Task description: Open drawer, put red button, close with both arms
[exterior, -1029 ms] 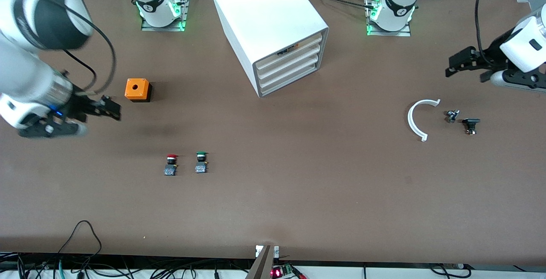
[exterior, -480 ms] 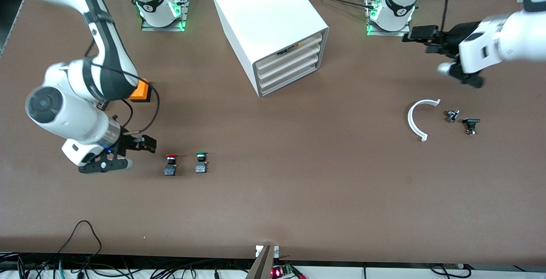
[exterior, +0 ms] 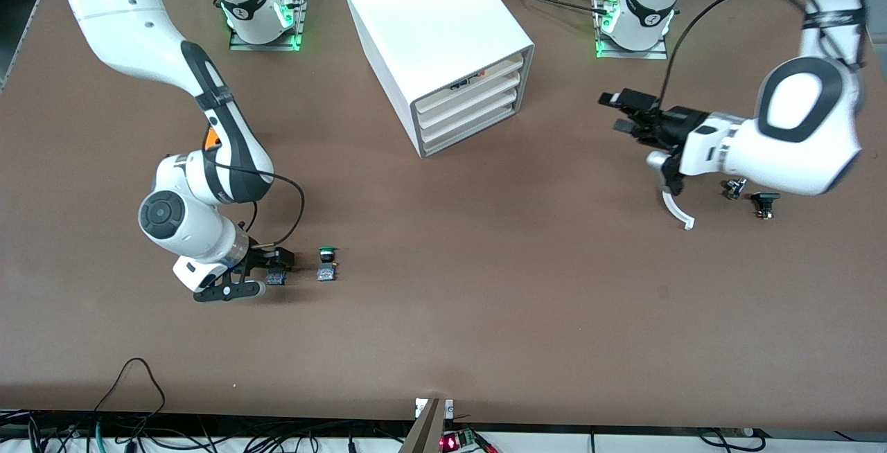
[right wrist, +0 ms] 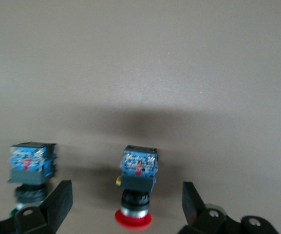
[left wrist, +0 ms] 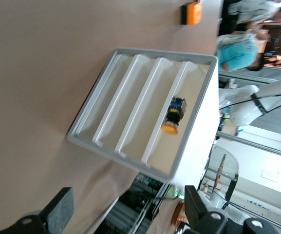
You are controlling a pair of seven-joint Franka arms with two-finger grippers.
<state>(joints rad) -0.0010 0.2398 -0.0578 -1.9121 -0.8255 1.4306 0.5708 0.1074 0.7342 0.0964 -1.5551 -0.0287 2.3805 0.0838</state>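
My right end effector (right wrist: pixel 125 207) is straddling the red button (right wrist: pixel 137 183) on the counter (exterior: pixel 485 287), fingers spread, not clamping; the green button (exterior: pixel 326 263) is sitting just beside. My left end effector (exterior: pixel 627 112) is hanging released over the counter near the cabinet (exterior: pixel 443 44); drawer (exterior: pixel 469 97) shut. A white arc (exterior: pixel 675 209) is partly covered by my left arm.

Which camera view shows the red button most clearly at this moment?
The right wrist view: the red button lies between the right gripper's open fingers, its red cap and blue block both plain. In the front view that gripper hides its cap, and only the block shows. The left wrist view does not show it.
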